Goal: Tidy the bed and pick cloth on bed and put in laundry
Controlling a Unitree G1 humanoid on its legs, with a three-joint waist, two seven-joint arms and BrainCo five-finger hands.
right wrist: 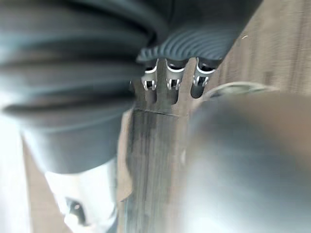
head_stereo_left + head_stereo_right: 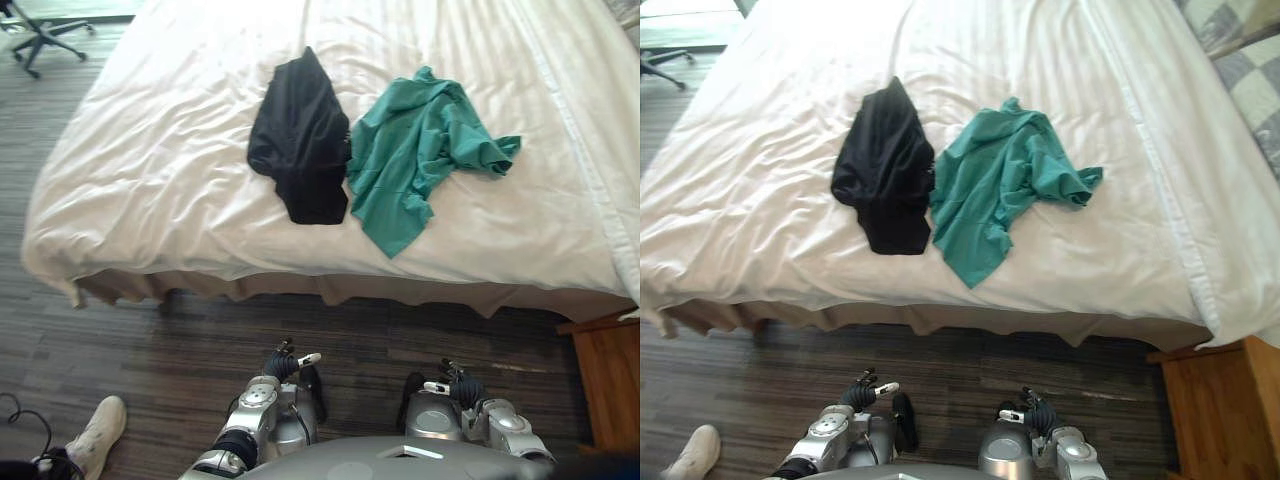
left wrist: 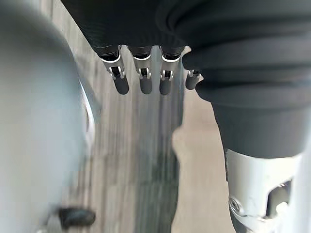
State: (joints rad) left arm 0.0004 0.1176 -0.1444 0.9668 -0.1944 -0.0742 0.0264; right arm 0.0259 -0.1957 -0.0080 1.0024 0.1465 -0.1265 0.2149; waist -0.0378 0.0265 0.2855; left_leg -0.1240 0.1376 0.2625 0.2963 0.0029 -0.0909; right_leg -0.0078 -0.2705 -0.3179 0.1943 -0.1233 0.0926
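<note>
The left hand [image 3: 136, 29] hangs low beside the robot. Its fingers [image 3: 120, 80] are straight and side by side in a loose row with small gaps between them, and they hold and touch nothing. Past the dark fingertips lies the floor [image 2: 200, 350] of dark, streaked wood-grain planks. The right hand [image 1: 194, 39] hangs the same way on the other side, its fingers [image 1: 173, 82] straight, close together and empty over the same planks.

Both cloths lie well ahead of the fingers, up on the bed [image 2: 160, 170], apart from either hand. The black cloth [image 2: 300, 140] is forward of the left hand's fingers. It is a matte, crumpled heap, narrow at its far end and broader toward the near edge of the mattress. The green cloth [image 2: 410, 150] is forward of the right hand's fingers. It is a thin, teal, rumpled garment with a pointed flap toward the robot and a bunched fold out to the right. The two cloths meet along their inner edges. The bed's white sheet is soft and finely wrinkled, with a beige skirt hanging in folds at its near edge.

To the left of the left hand, a person's pale shoe [image 2: 98, 435] rests on the floor, and an office chair [image 2: 40, 35] stands far off. To the right of the right fingers stands a wooden stand [image 2: 610, 380].
</note>
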